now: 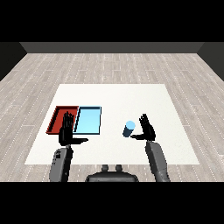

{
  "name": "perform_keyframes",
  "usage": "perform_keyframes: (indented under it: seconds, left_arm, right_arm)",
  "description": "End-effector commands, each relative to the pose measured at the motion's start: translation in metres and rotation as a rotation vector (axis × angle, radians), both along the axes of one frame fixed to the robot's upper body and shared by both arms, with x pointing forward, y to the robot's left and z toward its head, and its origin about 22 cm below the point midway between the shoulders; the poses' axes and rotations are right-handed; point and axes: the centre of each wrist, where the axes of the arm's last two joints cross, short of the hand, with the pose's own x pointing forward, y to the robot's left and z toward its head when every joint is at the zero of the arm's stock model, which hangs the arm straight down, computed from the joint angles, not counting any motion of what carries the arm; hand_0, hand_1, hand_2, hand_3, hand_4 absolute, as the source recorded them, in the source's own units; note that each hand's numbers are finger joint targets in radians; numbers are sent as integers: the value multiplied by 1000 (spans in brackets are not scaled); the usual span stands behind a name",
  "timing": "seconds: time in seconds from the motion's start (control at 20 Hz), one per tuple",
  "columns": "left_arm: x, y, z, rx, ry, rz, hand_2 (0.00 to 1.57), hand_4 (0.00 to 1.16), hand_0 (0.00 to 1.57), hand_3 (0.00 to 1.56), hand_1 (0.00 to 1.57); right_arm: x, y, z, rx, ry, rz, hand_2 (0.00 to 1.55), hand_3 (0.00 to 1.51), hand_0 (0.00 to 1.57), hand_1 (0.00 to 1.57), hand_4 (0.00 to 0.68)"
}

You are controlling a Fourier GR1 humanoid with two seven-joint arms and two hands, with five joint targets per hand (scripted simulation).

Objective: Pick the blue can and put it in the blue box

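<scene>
- Red tray [58, 114] near the tabletop's [131, 94] left edge, touching the light blue tray [89, 120] on its right side.
- Left hand [67, 131] spread wide and holding nothing, over the near edges of both trays.
- Blue can [129, 129] upright, right of the trays, toward the tabletop's near edge, well apart from the blue tray.
- Right hand [147, 129] just right of the can, spread, thumb toward it, nothing held.
- Best done by closing in sideways, curling round the can's middle, keeping it upright before lifting.
</scene>
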Motion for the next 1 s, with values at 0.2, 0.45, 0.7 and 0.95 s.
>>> perform_keyframes:
  seconds: [0.2, 0.45, 0.7, 0.95]
  left_arm:
    - [3, -2, -4, 17, -23, 26, 0, 0, 0, 0, 0]
    - [3, 16, 2, 19, -17, 17, 0, 0, 0, 0, 0]
    - [-3, -14, -3, 8, -7, 11, 0, 0, 0, 0, 0]
    - [11, -4, -4, 11, -10, 18, 0, 0, 0, 0, 0]
  right_arm:
    - [14, 32, -14, -19, 31, 19, 0, 0, 0, 0, 0]
    - [15, 17, -7, 10, 19, 51, 0, 0, 0, 0, 0]
    - [20, -1, -15, 8, 40, 50, 0, 0, 0, 0, 0]
    - [16, 24, -12, 14, 29, 46, 0, 0, 0, 0, 0]
